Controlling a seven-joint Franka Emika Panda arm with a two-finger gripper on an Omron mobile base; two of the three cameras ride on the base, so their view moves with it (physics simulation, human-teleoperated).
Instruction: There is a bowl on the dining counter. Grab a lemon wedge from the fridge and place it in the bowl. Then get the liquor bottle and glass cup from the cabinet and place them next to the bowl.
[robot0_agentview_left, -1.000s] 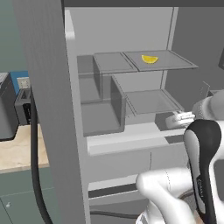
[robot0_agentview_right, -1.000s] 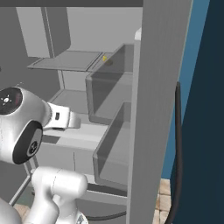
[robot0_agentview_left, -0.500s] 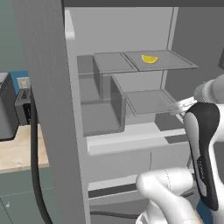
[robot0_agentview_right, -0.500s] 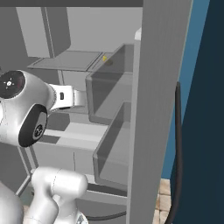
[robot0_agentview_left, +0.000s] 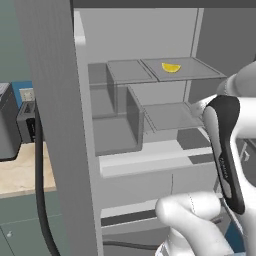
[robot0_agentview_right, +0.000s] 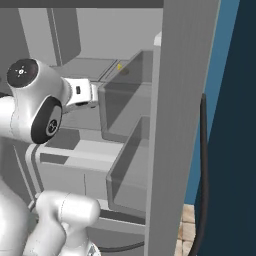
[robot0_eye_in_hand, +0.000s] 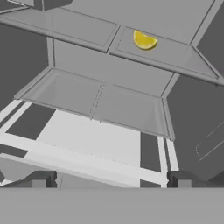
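A: Change from the earlier frames: the arm has swung up and in toward the fridge (robot0_agentview_left: 55, 125), and the wrist now sits higher, beside the lower glass shelf (robot0_agentview_left: 167, 116). Shelves and wedge haven't budged.

B: Pincer state?

A: gripper (robot0_eye_in_hand: 111, 178) spread wide, nothing between the tips. In the hand view both dark fingertips (robot0_eye_in_hand: 41, 178) stand far apart at the bottom with bare shelf between them. Empty.

B: Where's the lemon wedge (robot0_eye_in_hand: 144, 41)?

A: On the upper glass shelf (robot0_agentview_left: 182, 70), right-hand pane, toward the back. In the left base view it's the yellow bit (robot0_agentview_left: 171, 67) up top. In the right base view it's a small yellow speck (robot0_agentview_right: 120, 65) past the bin wall.

B: Key relation for the reach?

A: The wedge lies above and ahead of the pincer, a little right of its centreline in the hand view. It's one shelf level up and well apart from the tips. The lower shelf sits between them along the current line of sight.

B: Long axis?

A: Runs roughly across the hand view, tilted slightly, rind edge facing down and toward the camera. Fingertips also line up across the view, so I judge the jaws would close along its length unless the hand rolls. Needs to rise and push in first.

B: Bowl, bottle, cup?

A: Skip, not part of this reach.
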